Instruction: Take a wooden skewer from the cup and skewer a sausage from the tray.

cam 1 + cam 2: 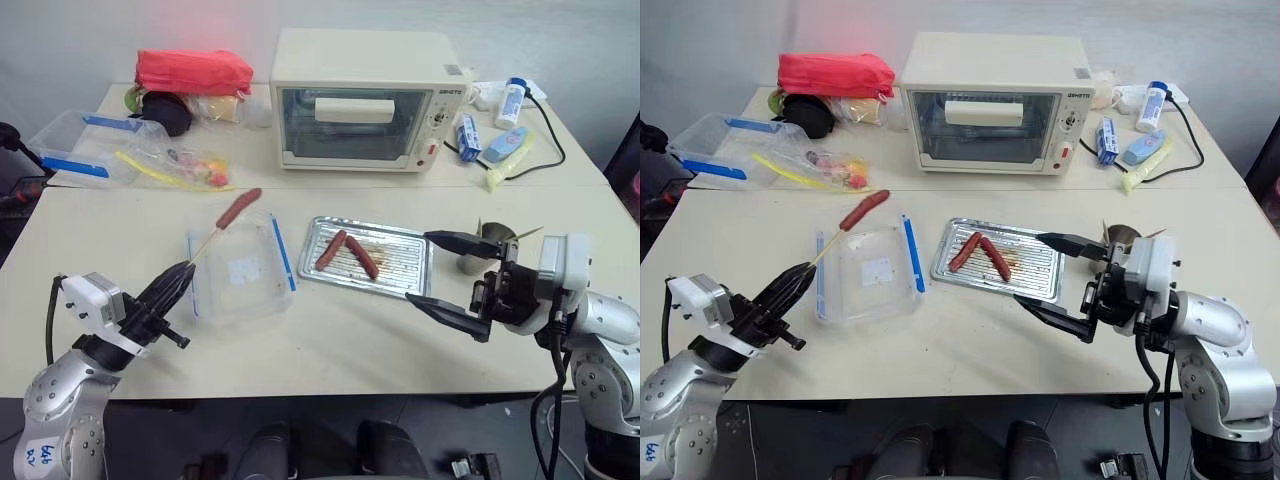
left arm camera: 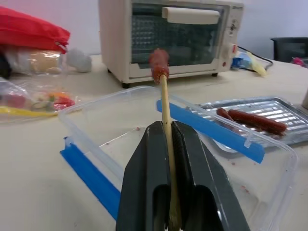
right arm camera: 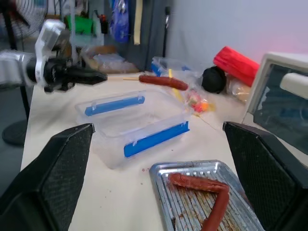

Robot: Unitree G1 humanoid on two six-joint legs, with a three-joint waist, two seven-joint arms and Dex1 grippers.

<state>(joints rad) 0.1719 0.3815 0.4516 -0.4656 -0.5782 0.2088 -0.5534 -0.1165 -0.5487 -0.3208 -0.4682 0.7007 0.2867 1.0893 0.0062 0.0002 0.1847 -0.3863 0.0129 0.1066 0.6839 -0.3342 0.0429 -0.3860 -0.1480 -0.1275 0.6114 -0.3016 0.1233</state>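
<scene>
Bench scene, described relative to the tray (image 1: 400,268). The cup (image 1: 478,254), just beyond the tray's right end, is largely hidden behind the right gripper (image 1: 452,286), and only part of its metal wall shows; thin stick tips (image 1: 530,232) rising from it are too few and too fine to count.

The right gripper hovers at the tray's right end with its two black fingers spread wide apart and nothing between them.

The left gripper (image 1: 178,280) is well to the left of the tray, at the near left corner of the clear plastic box (image 1: 240,272) (blue clips on two sides). Its fingers are closed together on one wooden skewer (image 1: 205,246), whose rear end is concealed between them. The skewer slants up and away over the box, and one sausage (image 1: 238,208) is impaled on its far tip, held in the air above the box's far edge.

Counts: three sausages in all, one on the skewer and two (image 1: 345,252) lying in the left half of the tray, touching at one end in a V (the ribbed bottom around them is stained). One toaster oven (image 1: 365,98) stands behind the tray.
</scene>
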